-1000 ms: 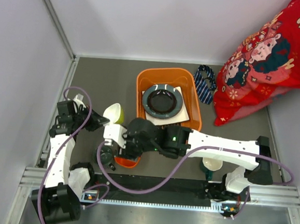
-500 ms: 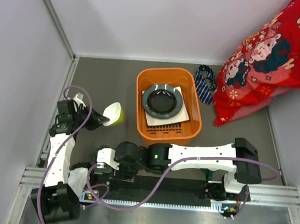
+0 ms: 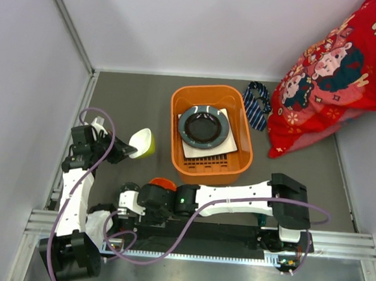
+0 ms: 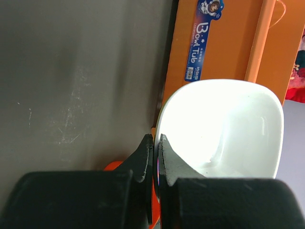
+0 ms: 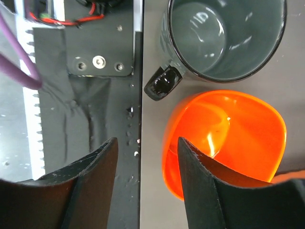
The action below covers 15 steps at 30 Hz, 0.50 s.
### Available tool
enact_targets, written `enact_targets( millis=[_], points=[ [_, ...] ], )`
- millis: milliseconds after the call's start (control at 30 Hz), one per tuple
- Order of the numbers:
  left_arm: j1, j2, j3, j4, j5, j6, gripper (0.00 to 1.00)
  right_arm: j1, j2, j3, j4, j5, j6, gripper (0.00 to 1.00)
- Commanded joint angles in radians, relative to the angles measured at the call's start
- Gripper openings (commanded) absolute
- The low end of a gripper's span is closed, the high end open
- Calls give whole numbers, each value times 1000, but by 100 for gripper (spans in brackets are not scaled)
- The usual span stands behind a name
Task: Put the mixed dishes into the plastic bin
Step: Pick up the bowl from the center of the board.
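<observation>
So, left gripper (image 4: pixel 156 143) was clamped on rim of white-lined bowl (image 4: pixel 224 129), just beside orange bin (image 4: pixel 228 38), right gripper (image 5: pixel 146 143) was coming down half open and empty over orange bowl (image 5: pixel 228 129), teal cup (image 5: pixel 224 38) just beside it.

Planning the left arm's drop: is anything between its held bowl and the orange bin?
Nothing visible. The bowl, pinched by the left gripper, is beside the bin's left wall; only that wall itself has to be cleared.

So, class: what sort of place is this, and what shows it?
Probably a robotics lab test cell: left arm and right arm bolted to a metal rail, plain white panels walling a grey table, a plastic bin of plates.
</observation>
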Motion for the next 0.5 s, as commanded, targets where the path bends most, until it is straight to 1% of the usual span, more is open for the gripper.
enact_targets(
  millis=[0,133,267,367,467],
  points=[
    [-2,-14,44,25,17,13,0,-10,14,4,58,33,-18,52],
    [-2,-10,45,28,16,13,0,-28,26,-5,61,32,-18,51],
    [-4,-8,45,30,17,13,0,-45,32,-17,69,23,-14,42],
    [-2,-10,42,28,17,13,0,-57,43,-17,67,12,-10,39],
    [-4,-11,41,30,14,11,0,-63,52,-24,72,3,-7,38]
  ],
)
